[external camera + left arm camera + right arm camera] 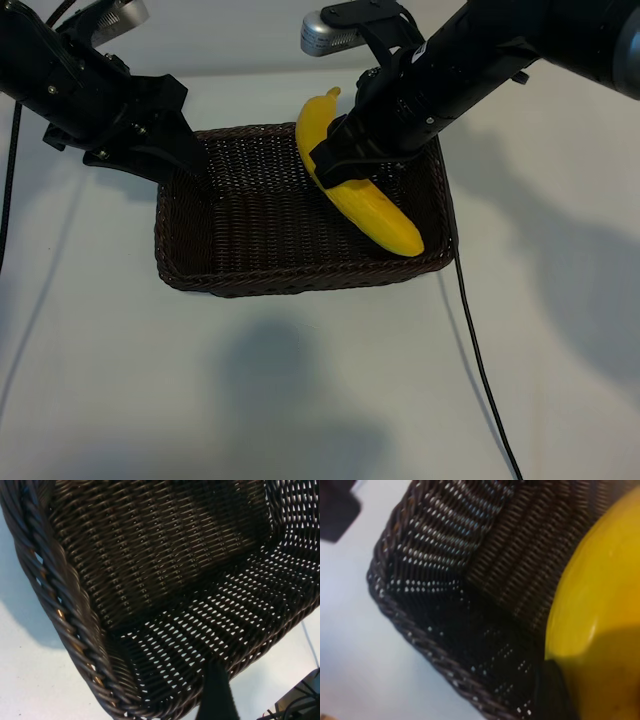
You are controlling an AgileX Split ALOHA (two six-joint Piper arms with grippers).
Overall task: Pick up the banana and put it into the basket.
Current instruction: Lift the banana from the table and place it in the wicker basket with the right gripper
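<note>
At the far left of the exterior view, the left end effector (185,150) sits at the basket's (250,275) left rim near the back corner. Its fingers stand apart, and whether they grip the rim or merely rest beside it cannot be told; its wrist view shows only the woven wall and floor of the basket (75,630) close up. It looks to be steadying or simply waiting.

Moving right, the dark wicker basket rests on the white tabletop (300,400), its interior bare apart from what hangs above it.

Further right, the right end effector (345,160) is clamped across the banana (375,215) around its middle, jaws closed on the fruit's width. The banana is held over the right half of the basket, its long axis running diagonally from the stem end at the back rim down to the blunt end near the front right corner (that lower tip seems close to the basket floor, though contact cannot be confirmed). In the right wrist view the banana (600,605) fills one side, with the basket's corner (420,630) beneath it.

So the fruit lies directly under the right arm and already inside the basket's outline; the remaining move is judged to be a short lowering and release.

No brands, labels or readable writing show anywhere.
</note>
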